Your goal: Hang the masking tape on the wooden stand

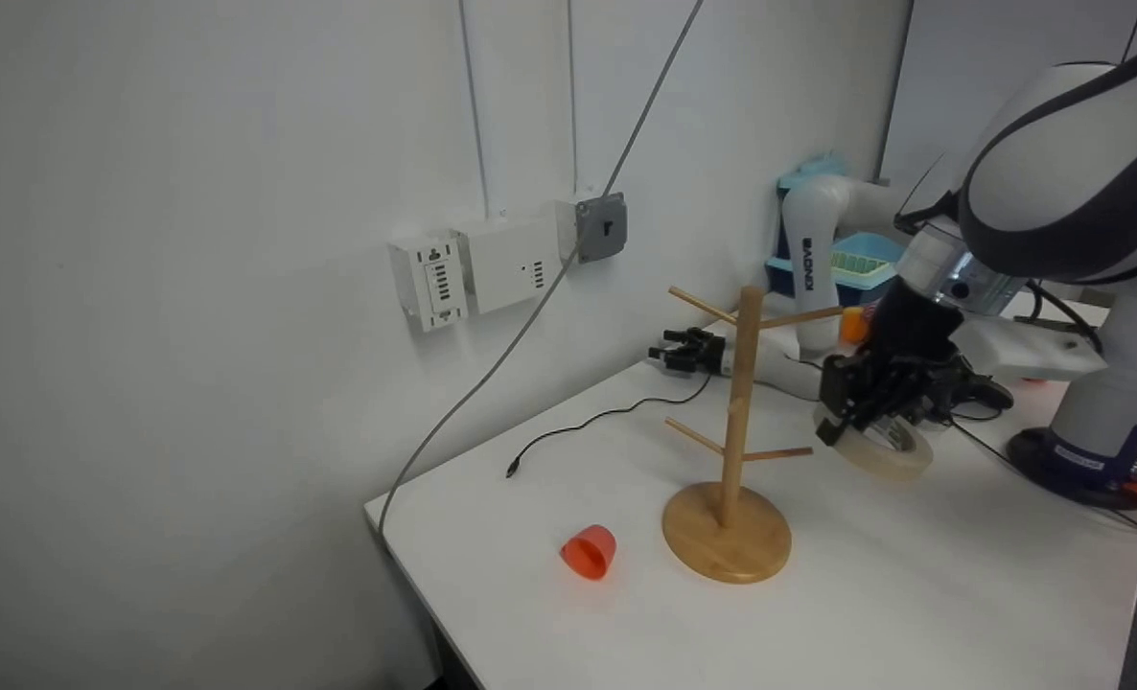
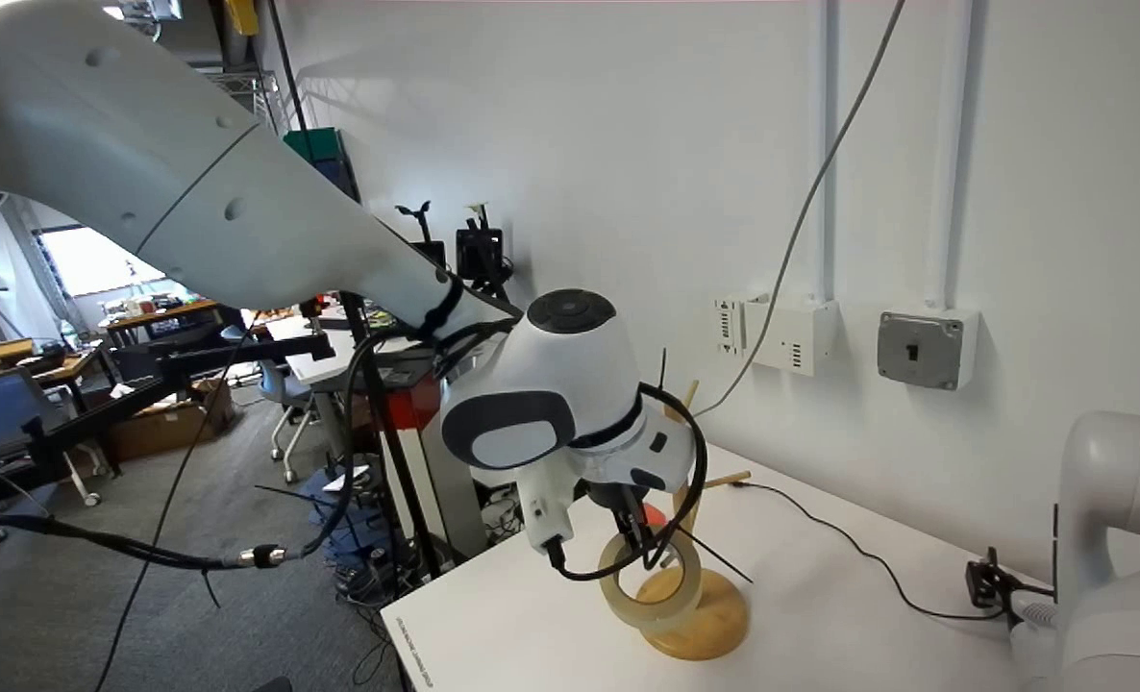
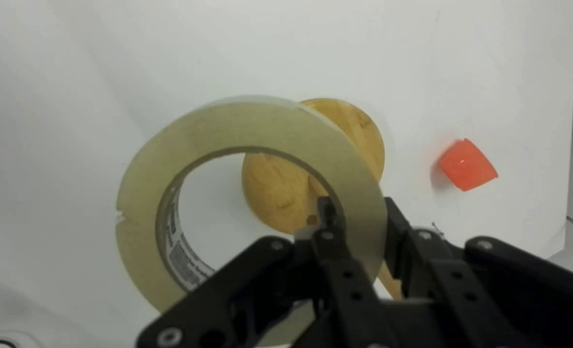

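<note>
Stand (image 3: 359,125): base partly hidden behind tape (image 3: 144,193), wrist view.
Label (image 3: 186,263) inside tape: print too blurred to read.
Gripper (image 3: 361,210): partly covers tape's lower rim; cut off by bottom edge, wrist view.

Well away from the hand (image 3: 358,212), an orange-red cup (image 3: 467,165) lies on its side on the white table (image 1: 914,585). A black cable (image 1: 616,412) runs nearer the wall (image 1: 243,287) than the hand, and higher than the hand I see a grey switch box (image 2: 916,354) near white boxes (image 1: 508,264).
</note>
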`<state>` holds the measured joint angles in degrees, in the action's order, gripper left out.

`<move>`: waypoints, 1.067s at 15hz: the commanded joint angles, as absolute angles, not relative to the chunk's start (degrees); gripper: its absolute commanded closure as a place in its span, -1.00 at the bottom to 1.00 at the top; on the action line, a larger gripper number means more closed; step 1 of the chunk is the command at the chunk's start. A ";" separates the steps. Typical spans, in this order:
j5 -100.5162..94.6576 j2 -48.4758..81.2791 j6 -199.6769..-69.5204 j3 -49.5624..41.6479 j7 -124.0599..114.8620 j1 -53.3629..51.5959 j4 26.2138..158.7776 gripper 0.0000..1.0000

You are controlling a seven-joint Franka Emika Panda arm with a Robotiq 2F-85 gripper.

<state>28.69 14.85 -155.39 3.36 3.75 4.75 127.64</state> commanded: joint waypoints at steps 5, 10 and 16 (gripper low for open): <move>38.63 17.62 -162.74 7.69 14.21 7.17 127.54 0.88; 41.29 20.28 -165.02 8.89 17.37 7.35 126.61 0.88; 43.02 22.37 -166.68 10.55 19.20 7.58 125.46 0.88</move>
<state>40.22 20.96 -164.83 8.46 15.95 6.02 126.96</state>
